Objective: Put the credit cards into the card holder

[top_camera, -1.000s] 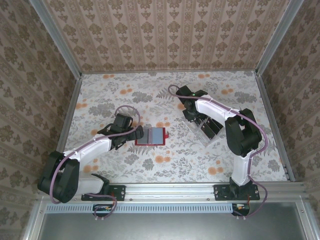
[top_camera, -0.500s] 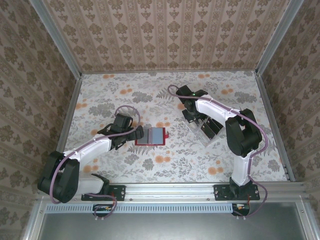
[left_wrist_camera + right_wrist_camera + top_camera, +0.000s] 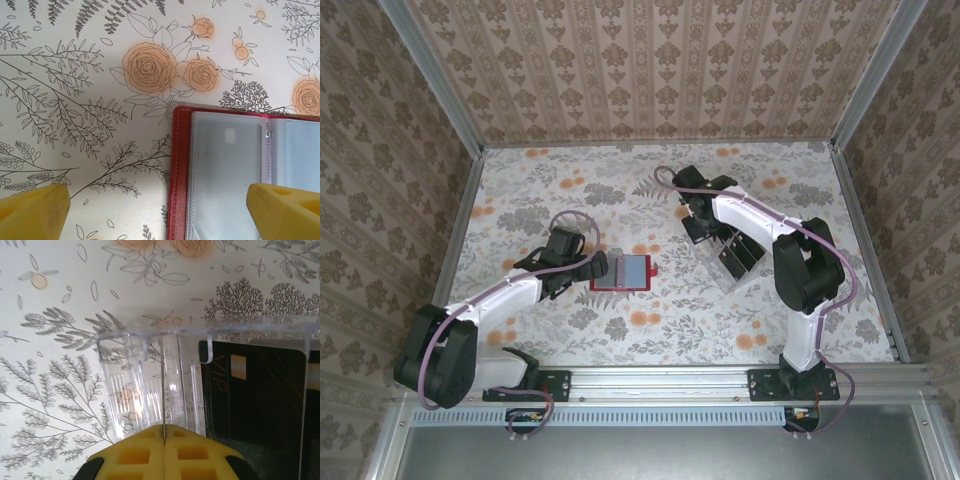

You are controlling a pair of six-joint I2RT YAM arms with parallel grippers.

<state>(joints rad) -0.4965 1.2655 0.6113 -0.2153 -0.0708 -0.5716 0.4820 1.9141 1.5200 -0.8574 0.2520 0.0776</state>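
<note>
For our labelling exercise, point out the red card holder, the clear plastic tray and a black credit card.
card holder [image 3: 178, 170], left wrist view, red cover's left edge.
clear plastic tray [image 3: 142, 390], right wrist view, ribbed clear wall.
credit card [image 3: 255, 410], right wrist view, black face.

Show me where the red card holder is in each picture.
Top external: card holder lies open at table centre.
Left wrist: holder lower right, cut by the frame.
Right wrist: faces the clear tray and a credit card.
Shared landmark: orange roses beside the holder.
</note>
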